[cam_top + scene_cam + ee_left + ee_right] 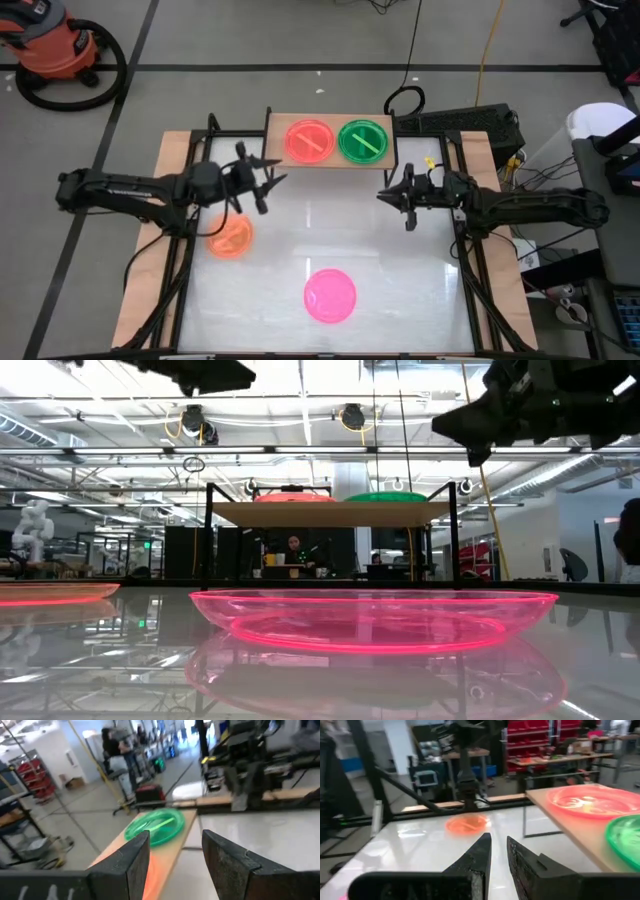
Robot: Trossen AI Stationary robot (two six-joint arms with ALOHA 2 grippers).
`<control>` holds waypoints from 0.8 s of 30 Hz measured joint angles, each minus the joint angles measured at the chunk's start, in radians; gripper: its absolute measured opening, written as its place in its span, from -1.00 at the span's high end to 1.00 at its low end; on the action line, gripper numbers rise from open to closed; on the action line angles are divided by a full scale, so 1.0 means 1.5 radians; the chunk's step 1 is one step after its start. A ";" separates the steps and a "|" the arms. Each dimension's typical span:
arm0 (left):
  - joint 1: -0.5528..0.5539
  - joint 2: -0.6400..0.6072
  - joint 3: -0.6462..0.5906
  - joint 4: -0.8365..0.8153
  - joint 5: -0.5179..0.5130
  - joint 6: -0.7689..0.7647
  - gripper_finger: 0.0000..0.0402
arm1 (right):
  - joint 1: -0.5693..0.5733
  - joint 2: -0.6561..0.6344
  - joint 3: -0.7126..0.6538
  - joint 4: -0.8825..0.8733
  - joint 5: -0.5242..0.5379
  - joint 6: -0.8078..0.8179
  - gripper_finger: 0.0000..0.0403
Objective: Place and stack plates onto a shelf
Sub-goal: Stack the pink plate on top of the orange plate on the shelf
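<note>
Looking down, the shelf [331,163] at the far edge carries a red-orange plate [309,141] and a green plate [362,141]; an orange plate [231,237] and a pink plate [330,295] wait on the counter [400,280]. Wrist views show the left pincer [175,855] apart and empty, the right pincer [498,852] nearly together, empty.

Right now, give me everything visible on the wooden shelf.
The small rectangular light-wood shelf stands at the table's far edge, between the two arms, raised on thin black metal legs. Its board looks flat and level. Two round translucent plastic plates sit side by side on top: a reddish-orange plate toward the left arm's side and a neon green plate toward the right arm's side. Neither tool touches it.
</note>
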 joint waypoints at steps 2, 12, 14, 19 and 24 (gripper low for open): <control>-0.014 -0.016 -0.043 0.045 0.000 -0.007 0.07 | 0.019 0.000 0.016 -0.034 0.035 -0.013 0.78; -0.046 -0.023 -0.142 0.231 0.000 -0.008 0.07 | 0.091 0.003 0.034 -0.075 0.103 -0.031 0.78; -0.047 -0.023 -0.143 0.229 0.000 -0.015 0.07 | 0.099 0.003 0.034 -0.074 0.103 -0.031 0.78; -0.053 -0.023 -0.143 0.227 0.000 -0.016 0.07 | 0.118 0.004 0.047 -0.093 0.121 -0.031 0.78; -0.053 -0.022 -0.143 0.227 0.000 -0.017 0.07 | 0.147 0.034 0.083 -0.140 0.158 -0.033 0.78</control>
